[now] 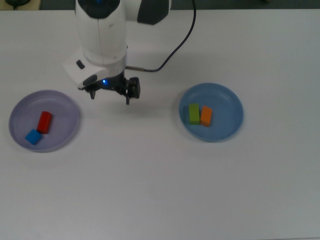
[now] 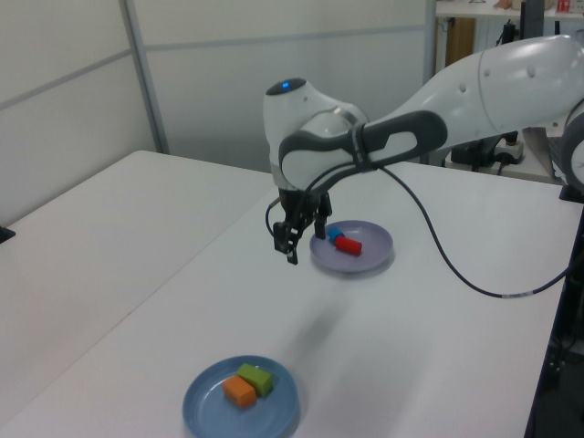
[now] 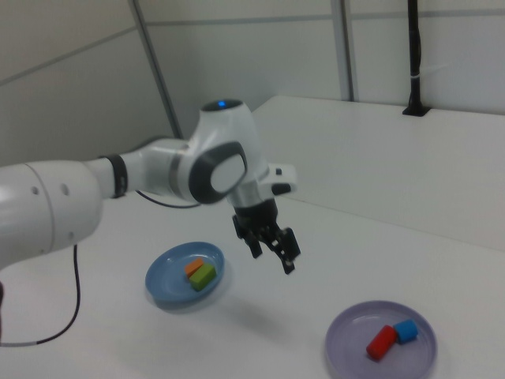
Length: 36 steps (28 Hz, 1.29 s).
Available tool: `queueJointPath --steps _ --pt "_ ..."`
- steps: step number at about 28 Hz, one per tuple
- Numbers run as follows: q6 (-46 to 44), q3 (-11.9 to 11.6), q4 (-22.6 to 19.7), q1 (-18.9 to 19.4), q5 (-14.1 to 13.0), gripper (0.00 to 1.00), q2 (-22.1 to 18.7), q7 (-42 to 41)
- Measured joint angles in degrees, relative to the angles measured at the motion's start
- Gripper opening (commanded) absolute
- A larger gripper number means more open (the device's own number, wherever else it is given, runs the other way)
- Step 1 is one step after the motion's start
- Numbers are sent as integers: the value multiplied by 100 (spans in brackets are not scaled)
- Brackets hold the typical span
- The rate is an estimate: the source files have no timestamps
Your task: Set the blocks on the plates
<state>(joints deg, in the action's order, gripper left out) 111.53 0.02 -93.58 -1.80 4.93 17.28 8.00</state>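
Note:
The lavender plate (image 1: 62, 112) lies at the top view's left and holds the red block (image 1: 44, 121) and the blue cube (image 1: 33, 136). On the blue plate (image 1: 227, 107), at the top view's right, the green bar (image 1: 194, 114) and the orange bar (image 1: 206, 116) lie side by side. My gripper (image 1: 111, 96) hangs open and empty above the bare table between the two plates. In the right view the gripper (image 3: 272, 251) is well above the table, with the red block (image 3: 380, 342) and blue cube (image 3: 405, 331) on the lavender plate (image 3: 351, 332) below it to the right view's right.
The white table (image 1: 160, 190) carries only the two plates. A black cable (image 1: 170, 52) runs from the arm across the far side of the table. A second white table (image 2: 100, 219) adjoins at the left view's left, with wall panels behind.

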Motion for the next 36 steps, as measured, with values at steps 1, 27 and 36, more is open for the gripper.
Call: queueJointPath --steps 1,27,36 --pt "-160 0 66 4 0 100 -48 0" --pt "-1391 157 892 60 -39 100 -652 122" --pt "-1450 114 905 33 -208 100 -732 123"
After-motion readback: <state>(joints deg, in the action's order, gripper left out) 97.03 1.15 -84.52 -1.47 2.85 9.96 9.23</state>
